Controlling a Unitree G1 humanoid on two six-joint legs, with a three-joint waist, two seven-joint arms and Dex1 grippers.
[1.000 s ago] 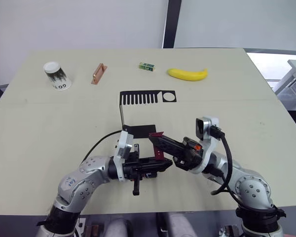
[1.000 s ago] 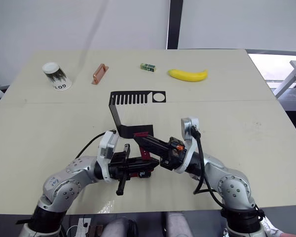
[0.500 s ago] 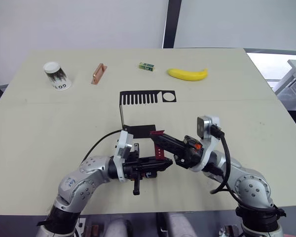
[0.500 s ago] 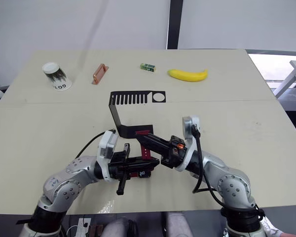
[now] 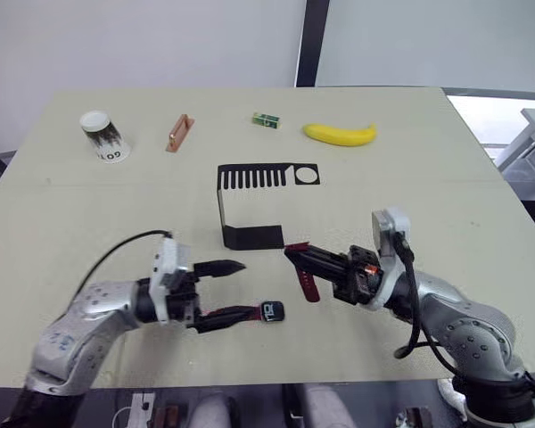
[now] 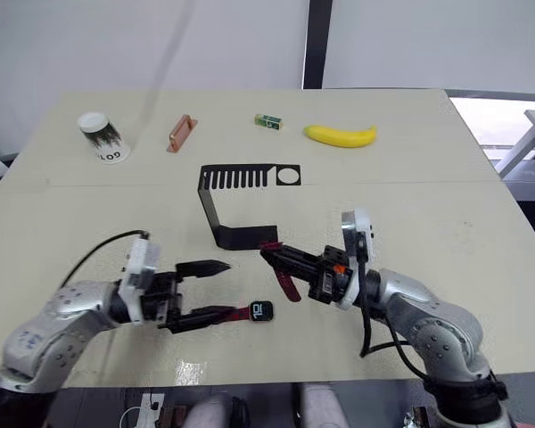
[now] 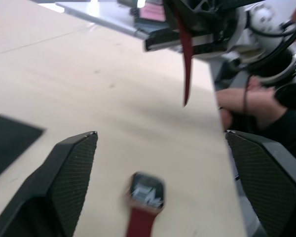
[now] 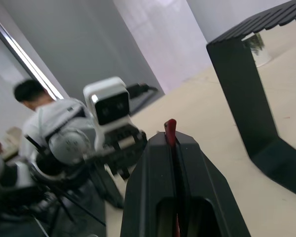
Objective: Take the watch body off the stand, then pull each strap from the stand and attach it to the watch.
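Eye view: left gripper (image 5: 230, 290) spread open short of the watch body (image 5: 273, 311) lying on the table (image 5: 89, 214), strap attached. Right gripper (image 5: 296, 254) pinches second strap (image 5: 307, 282), stand (image 5: 250, 201) at 12 o'clock. Right wrist view: person in grey room.

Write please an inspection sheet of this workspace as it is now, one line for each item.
Surface: beige table.
Job's things: stand holds nothing; watch body, one strap attached, lies on table; second strap hangs from right gripper.
Clutter: cup, orange-brown piece, green box, banana.
Grippers: left gripper jaws open; right gripper jaws shut on strap.
Cables: black cable at left arm.
Surroundings: person beyond table.
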